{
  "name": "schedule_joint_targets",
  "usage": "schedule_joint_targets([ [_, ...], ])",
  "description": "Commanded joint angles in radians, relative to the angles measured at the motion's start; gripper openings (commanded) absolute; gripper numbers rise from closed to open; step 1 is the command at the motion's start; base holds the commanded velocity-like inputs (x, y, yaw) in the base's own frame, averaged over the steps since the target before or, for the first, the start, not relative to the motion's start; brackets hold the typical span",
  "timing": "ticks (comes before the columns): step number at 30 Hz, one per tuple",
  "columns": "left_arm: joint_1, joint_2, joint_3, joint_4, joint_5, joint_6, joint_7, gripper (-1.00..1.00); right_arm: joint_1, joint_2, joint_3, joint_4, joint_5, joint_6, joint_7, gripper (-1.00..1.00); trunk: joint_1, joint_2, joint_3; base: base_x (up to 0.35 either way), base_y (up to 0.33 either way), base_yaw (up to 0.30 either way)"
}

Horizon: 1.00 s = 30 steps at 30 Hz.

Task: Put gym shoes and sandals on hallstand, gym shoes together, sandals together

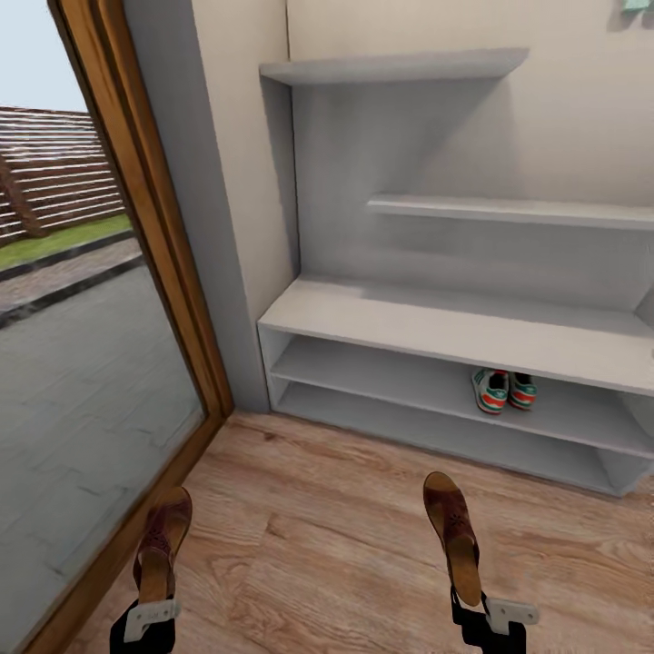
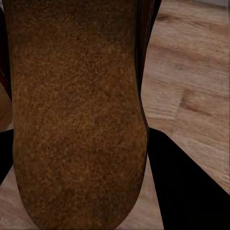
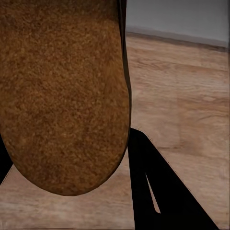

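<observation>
Two brown sandals are held above the corridor floor [image 1: 318, 536]. The left sandal [image 1: 163, 540] stands toe-up in my left gripper [image 1: 153, 604], which is shut on its heel; its sole [image 2: 76, 120] looms in the left wrist view. The right sandal [image 1: 454, 531] is held the same way by my right gripper [image 1: 477, 607], its sole [image 3: 62, 96] close to the right wrist camera. Both gym shoes [image 1: 504, 389], white with green stripes and red-orange heels, sit side by side on the middle shelf of the hallstand [image 1: 409, 327], heels toward me.
A wood-framed glass door [image 1: 154, 227] runs along the left, showing a paved yard outside. Stepped white wall shelves [image 1: 400, 65] hang above the bench top. Wood-plank floor lies between me and the rack.
</observation>
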Motion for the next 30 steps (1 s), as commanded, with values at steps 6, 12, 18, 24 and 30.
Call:
schedule_joint_targets([
  [6,0.0,0.0,0.002,0.001,0.007,-0.001,-0.008,-1.0,-0.001,0.0,-0.002,0.001,-0.005,-0.003,0.002,-1.0,0.0,0.0,-0.001,0.005,0.278,-0.265],
  [12,0.0,0.0,0.002,0.001,0.007,-0.001,-0.008,-1.0,-0.001,0.0,-0.002,0.001,-0.005,-0.003,0.002,-1.0,0.0,0.0,-0.001,0.0,0.017,-0.265],
  [18,0.0,0.0,0.002,0.001,0.007,-0.001,-0.008,-1.0,-0.001,0.0,-0.002,0.001,-0.005,-0.003,0.002,-1.0,0.0,0.0,-0.001,0.0,0.002,-0.265],
  [24,0.0,0.0,0.003,0.001,0.007,-0.001,-0.008,-1.0,-0.001,0.0,-0.002,0.001,-0.005,-0.003,0.002,-1.0,0.0,0.0,-0.001,0.0,0.0,-0.265],
  [30,0.0,0.0,0.003,0.001,0.007,-0.001,-0.008,-1.0,-0.001,0.001,-0.002,0.001,-0.005,-0.003,0.002,-1.0,0.0,0.0,-0.001,0.0,0.0,-0.265],
])
